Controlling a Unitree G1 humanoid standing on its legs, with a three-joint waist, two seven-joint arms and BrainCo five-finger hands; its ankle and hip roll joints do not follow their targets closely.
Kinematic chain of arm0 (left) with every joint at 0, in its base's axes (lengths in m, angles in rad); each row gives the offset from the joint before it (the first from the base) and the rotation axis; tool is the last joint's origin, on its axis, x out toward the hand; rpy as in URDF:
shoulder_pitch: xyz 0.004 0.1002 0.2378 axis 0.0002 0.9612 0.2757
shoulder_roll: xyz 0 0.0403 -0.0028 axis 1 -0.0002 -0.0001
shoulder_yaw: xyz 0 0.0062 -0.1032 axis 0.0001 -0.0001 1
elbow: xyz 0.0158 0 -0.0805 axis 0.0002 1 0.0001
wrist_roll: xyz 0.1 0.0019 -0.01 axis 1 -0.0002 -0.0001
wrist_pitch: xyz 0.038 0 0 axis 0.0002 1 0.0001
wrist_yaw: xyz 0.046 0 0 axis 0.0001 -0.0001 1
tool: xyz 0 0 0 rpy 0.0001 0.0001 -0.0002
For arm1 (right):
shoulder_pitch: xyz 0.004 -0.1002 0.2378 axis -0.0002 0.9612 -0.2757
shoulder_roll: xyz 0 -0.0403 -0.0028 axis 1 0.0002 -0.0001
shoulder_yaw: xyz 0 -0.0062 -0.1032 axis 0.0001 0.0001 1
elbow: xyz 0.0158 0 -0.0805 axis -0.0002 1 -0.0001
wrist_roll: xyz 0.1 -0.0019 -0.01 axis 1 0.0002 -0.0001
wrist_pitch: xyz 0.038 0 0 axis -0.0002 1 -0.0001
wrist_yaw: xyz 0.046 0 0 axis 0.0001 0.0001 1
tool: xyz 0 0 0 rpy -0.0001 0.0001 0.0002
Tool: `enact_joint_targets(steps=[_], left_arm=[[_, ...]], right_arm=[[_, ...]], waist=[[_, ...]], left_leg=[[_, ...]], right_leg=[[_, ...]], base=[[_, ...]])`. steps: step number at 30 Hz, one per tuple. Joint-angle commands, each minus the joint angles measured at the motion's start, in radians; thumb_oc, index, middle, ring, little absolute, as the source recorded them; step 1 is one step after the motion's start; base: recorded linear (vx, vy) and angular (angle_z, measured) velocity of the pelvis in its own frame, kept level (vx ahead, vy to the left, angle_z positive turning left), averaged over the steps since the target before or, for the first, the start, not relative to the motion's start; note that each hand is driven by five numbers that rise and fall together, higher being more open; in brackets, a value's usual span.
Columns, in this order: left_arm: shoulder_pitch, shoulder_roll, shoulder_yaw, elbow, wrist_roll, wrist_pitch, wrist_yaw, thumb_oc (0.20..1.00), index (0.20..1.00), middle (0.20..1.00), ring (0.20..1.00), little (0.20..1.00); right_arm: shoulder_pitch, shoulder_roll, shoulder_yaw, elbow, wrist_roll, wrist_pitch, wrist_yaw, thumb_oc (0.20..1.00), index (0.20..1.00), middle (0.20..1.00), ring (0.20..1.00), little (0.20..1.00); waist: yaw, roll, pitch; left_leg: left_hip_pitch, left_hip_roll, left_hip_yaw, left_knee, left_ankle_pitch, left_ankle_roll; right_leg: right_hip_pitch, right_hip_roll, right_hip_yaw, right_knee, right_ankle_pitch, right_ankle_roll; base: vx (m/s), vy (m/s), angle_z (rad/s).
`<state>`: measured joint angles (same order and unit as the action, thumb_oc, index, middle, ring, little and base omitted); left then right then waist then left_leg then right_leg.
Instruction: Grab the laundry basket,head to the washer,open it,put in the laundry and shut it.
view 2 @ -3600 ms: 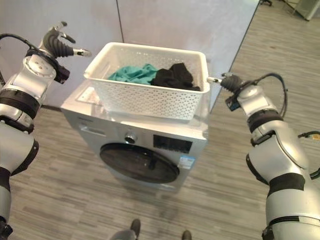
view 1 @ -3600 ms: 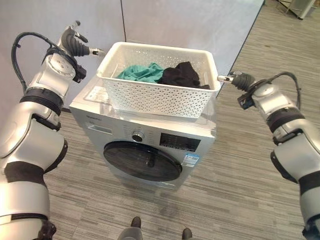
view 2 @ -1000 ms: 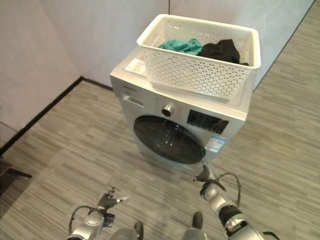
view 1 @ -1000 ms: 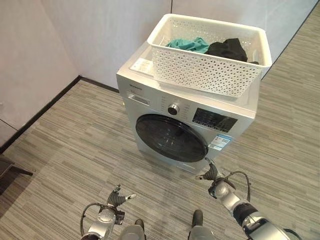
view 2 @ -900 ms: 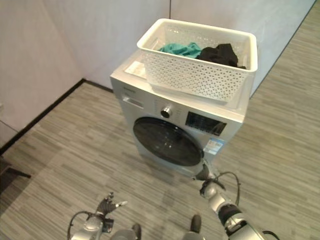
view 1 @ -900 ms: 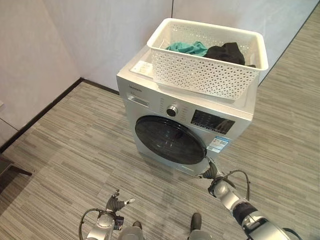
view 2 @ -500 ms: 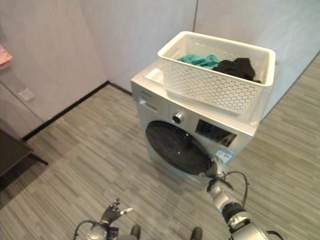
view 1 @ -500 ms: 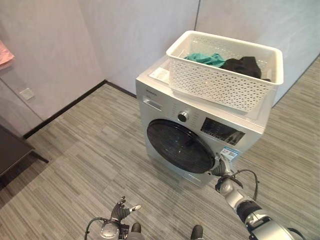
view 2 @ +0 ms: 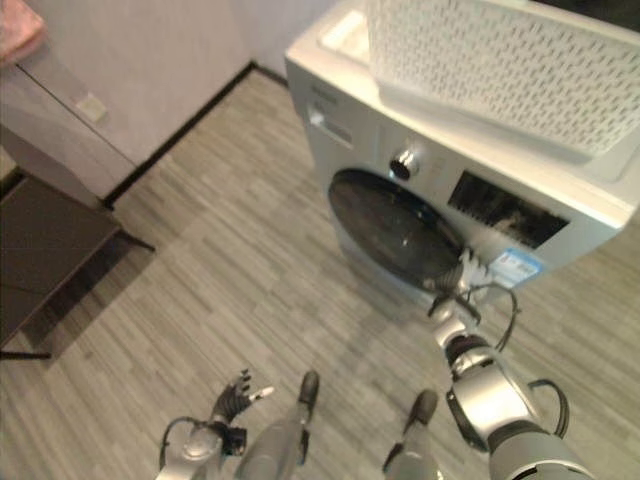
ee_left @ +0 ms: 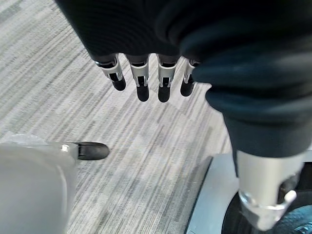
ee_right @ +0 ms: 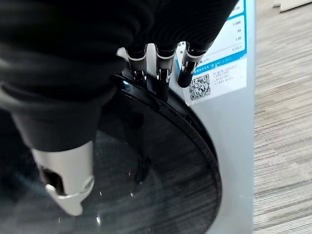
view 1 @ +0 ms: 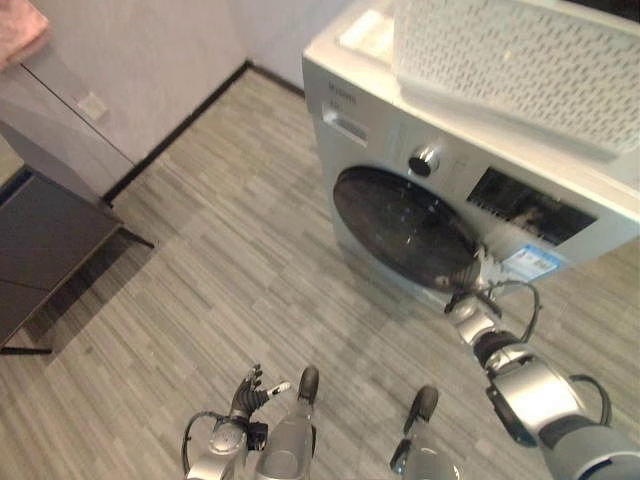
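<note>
Right wrist view: fingertips (ee_right: 162, 80) behind door (view 2: 395, 232) rim.

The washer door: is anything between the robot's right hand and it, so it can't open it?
Nothing visible stands between them. The right hand is already at the right edge of the round dark door of the washer, fingertips at its rim. The door is not yet open. The basket sits on top, clear of the door.

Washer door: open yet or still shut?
Shut: the washer door sits flush in the front panel, with the right hand at its edge.
</note>
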<state>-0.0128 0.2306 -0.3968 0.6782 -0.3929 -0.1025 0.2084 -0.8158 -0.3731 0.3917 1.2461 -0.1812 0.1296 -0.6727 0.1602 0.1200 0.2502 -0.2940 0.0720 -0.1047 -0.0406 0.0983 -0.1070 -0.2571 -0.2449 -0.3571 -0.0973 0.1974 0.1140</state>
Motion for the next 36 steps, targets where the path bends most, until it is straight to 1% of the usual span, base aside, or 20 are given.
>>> enact_joint_targets(steps=[1,2,5,7,8,9,10,15,16,17,18,21,26,28,29,30,31,33,34,36], left_arm=[[-0.071,0.015,-0.053,-0.020,-0.032,-0.056,0.045,1.000,1.000,1.000,1.000,1.000],[-0.094,0.003,-0.047,0.011,-0.032,-0.059,0.064,1.000,1.000,1.000,1.000,1.000],[-0.089,0.004,-0.038,0.024,-0.017,-0.058,0.082,1.000,1.000,1.000,1.000,1.000],[-0.068,0.010,-0.026,0.025,-0.004,-0.051,0.097,1.000,1.000,1.000,1.000,1.000],[-0.051,0.011,-0.008,0.042,-0.004,-0.037,0.114,1.000,1.000,1.000,1.000,1.000],[-0.051,0.011,-0.008,0.041,-0.004,-0.037,0.114,1.000,1.000,1.000,1.000,1.000],[-0.030,0.027,0.013,0.008,-0.005,-0.035,0.133,1.000,1.000,1.000,1.000,1.000],[0.021,0.097,0.068,-0.145,0.034,-0.030,0.172,1.000,1.000,1.000,1.000,1.000],[0.022,0.097,0.068,-0.145,0.034,-0.030,0.172,1.000,1.000,1.000,1.000,1.000],[0.040,0.155,0.092,-0.214,0.164,-0.019,0.190,1.000,1.000,1.000,1.000,1.000],[0.053,0.186,0.108,-0.264,0.221,-0.012,0.196,1.000,1.000,1.000,1.000,1.000],[0.077,0.210,0.175,-0.335,0.227,-0.012,0.196,1.000,1.000,1.000,1.000,1.000],[0.098,0.235,0.206,-0.435,0.275,-0.013,0.193,1.000,1.000,1.000,1.000,1.000],[0.111,0.270,0.219,-0.534,0.338,-0.017,0.185,1.000,1.000,1.000,1.000,1.000],[0.111,0.270,0.219,-0.534,0.338,-0.017,0.185,1.000,1.000,1.000,1.000,1.000],[0.106,0.316,0.237,-0.630,0.431,-0.033,0.196,1.000,1.000,1.000,1.000,1.000],[0.107,0.316,0.238,-0.631,0.431,-0.032,0.196,1.000,1.000,1.000,1.000,1.000],[0.080,0.369,0.265,-0.772,0.526,-0.064,0.199,1.000,1.000,1.000,1.000,1.000],[0.080,0.369,0.265,-0.772,0.526,-0.063,0.199,1.000,1.000,1.000,1.000,1.000],[0.019,0.436,0.279,-0.891,0.634,-0.085,0.189,1.000,1.000,1.000,1.000,1.000]], right_arm=[[-0.106,-0.003,0.031,0.053,0.053,-0.024,0.076,1.000,1.000,1.000,1.000,1.000],[-0.068,0.082,0.041,0.047,0.089,-0.038,0.105,1.000,1.000,1.000,1.000,1.000],[0.030,0.237,0.078,0.008,0.146,-0.061,0.156,1.000,1.000,1.000,1.000,1.000],[0.100,0.325,0.116,-0.024,0.186,-0.077,0.194,1.000,1.000,1.000,1.000,1.000],[0.180,0.390,0.154,-0.037,0.223,-0.087,0.233,1.000,1.000,1.000,1.000,1.000],[0.180,0.390,0.155,-0.038,0.223,-0.087,0.233,1.000,1.000,1.000,1.000,1.000],[0.246,0.425,0.194,-0.041,0.223,-0.087,0.259,1.000,1.000,1.000,1.000,1.000],[0.325,0.458,0.202,-0.025,0.260,-0.085,0.296,1.000,1.000,1.000,1.000,1.000],[0.326,0.458,0.203,-0.025,0.260,-0.085,0.296,1.000,1.000,1.000,1.000,1.000],[0.344,0.460,0.195,-0.017,0.260,-0.093,0.312,1.000,1.000,1.000,1.000,1.000],[0.356,0.468,0.192,-0.016,0.278,-0.102,0.323,1.000,1.000,1.000,1.000,1.000],[0.370,0.477,0.195,-0.029,0.301,-0.109,0.354,1.000,1.000,1.000,1.000,1.000],[0.379,0.497,0.226,-0.041,0.303,-0.111,0.388,1.000,1.000,1.000,1.000,1.000],[0.385,0.506,0.224,-0.041,0.319,-0.113,0.403,1.000,1.000,1.000,1.000,1.000],[0.385,0.506,0.224,-0.041,0.319,-0.113,0.403,1.000,1.000,1.000,1.000,1.000],[0.390,0.507,0.221,-0.037,0.320,-0.119,0.409,1.000,1.000,1.000,1.000,1.000],[0.390,0.507,0.221,-0.037,0.320,-0.119,0.409,1.000,1.000,1.000,1.000,1.000],[0.409,0.502,0.207,-0.019,0.308,-0.128,0.419,1.000,1.000,1.000,1.000,1.000],[0.409,0.502,0.207,-0.019,0.308,-0.128,0.419,1.000,1.000,1.000,1.000,1.000],[0.431,0.481,0.197,-0.005,0.278,-0.135,0.434,1.000,1.000,1.000,1.000,1.000]], waist=[[0.085,-0.004,0.018],[0.088,-0.003,0.008],[0.085,-0.011,-0.005],[0.086,-0.023,-0.014],[0.086,-0.034,-0.019],[0.085,-0.035,-0.021],[0.089,-0.041,-0.025],[0.093,-0.049,-0.041],[0.094,-0.048,-0.039],[0.104,-0.050,-0.048],[0.108,-0.053,-0.053],[0.120,-0.062,-0.067],[0.133,-0.076,-0.085],[0.142,-0.081,-0.096],[0.142,-0.081,-0.096],[0.148,-0.085,-0.099],[0.147,-0.085,-0.099],[0.146,-0.093,-0.104],[0.146,-0.093,-0.104],[0.133,-0.098,-0.109]], left_leg=[[0.009,-0.055,-0.006,-0.015,-0.050,0.058],[0.008,-0.062,-0.009,-0.025,-0.043,0.056],[0.033,-0.067,-0.014,-0.032,-0.051,0.059],[0.058,-0.067,-0.012,-0.033,-0.064,0.067],[0.094,-0.060,-0.010,-0.033,-0.079,0.072],[0.091,-0.062,-0.010,-0.033,-0.078,0.073],[0.125,-0.055,-0.010,-0.032,-0.090,0.076],[0.171,-0.046,-0.013,-0.032,-0.104,0.078],[0.175,-0.044,-0.012,-0.032,-0.106,0.077],[0.194,-0.038,-0.018,-0.033,-0.111,0.074],[0.205,-0.035,-0.020,-0.034,-0.113,0.073],[0.223,-0.030,-0.022,-0.037,-0.117,0.070],[0.232,-0.025,-0.031,-0.039,-0.118,0.064],[0.238,-0.023,-0.036,-0.041,-0.120,0.060],[0.238,-0.023,-0.036,-0.041,-0.120,0.060],[0.242,-0.020,-0.039,-0.041,-0.121,0.055],[0.242,-0.020,-0.039,-0.042,-0.121,0.055],[0.247,-0.015,-0.041,-0.043,-0.124,0.046],[0.248,-0.015,-0.041,-0.043,-0.124,0.046],[0.256,-0.008,-0.034,-0.045,-0.130,0.040]], right_leg=[[0.063,-0.058,0.076,0.010,-0.096,0.050],[0.067,-0.068,0.059,0.010,-0.096,0.053],[0.101,-0.076,0.042,0.010,-0.098,0.052],[0.125,-0.078,0.035,0.010,-0.095,0.052],[0.153,-0.078,0.030,0.012,-0.095,0.051],[0.151,-0.079,0.029,0.011,-0.094,0.051],[0.176,-0.080,0.018,0.026,-0.103,0.051],[0.214,-0.086,-0.005,0.051,-0.120,0.057],[0.216,-0.084,-0.004,0.052,-0.122,0.057],[0.231,-0.084,-0.009,0.068,-0.135,0.057],[0.239,-0.084,-0.014,0.076,-0.144,0.059],[0.250,-0.083,-0.015,0.086,-0.154,0.059],[0.269,-0.085,-0.029,0.092,-0.168,0.059],[0.281,-0.082,-0.036,0.091,-0.176,0.058],[0.281,-0.082,-0.036,0.091,-0.176,0.058],[0.288,-0.080,-0.039,0.093,-0.182,0.058],[0.289,-0.080,-0.039,0.093,-0.182,0.058],[0.299,-0.073,-0.041,0.090,-0.190,0.058],[0.299,-0.073,-0.041,0.090,-0.190,0.058],[0.304,-0.067,-0.041,0.089,-0.193,0.060]], base=[[0.03,0.028,-0.05],[0.05,0.033,-0.02],[0.07,0.024,0.06],[0.11,0.022,0.03],[0.10,0.013,-0.05],[0.12,0.024,-0.10],[0.05,0.014,-0.08],[0.06,0.006,-0.01],[0.06,0.001,0.00],[0.06,-0.008,0.00],[0.07,-0.012,0.01],[0.04,-0.021,0.05],[0.03,-0.029,-0.05],[0.03,-0.021,0.37],[0.03,-0.030,0.38],[0.02,-0.022,0.15],[0.03,-0.051,-0.04],[0.02,-0.041,0.13],[0.01,-0.025,0.72],[0.03,-0.034,0.62]])
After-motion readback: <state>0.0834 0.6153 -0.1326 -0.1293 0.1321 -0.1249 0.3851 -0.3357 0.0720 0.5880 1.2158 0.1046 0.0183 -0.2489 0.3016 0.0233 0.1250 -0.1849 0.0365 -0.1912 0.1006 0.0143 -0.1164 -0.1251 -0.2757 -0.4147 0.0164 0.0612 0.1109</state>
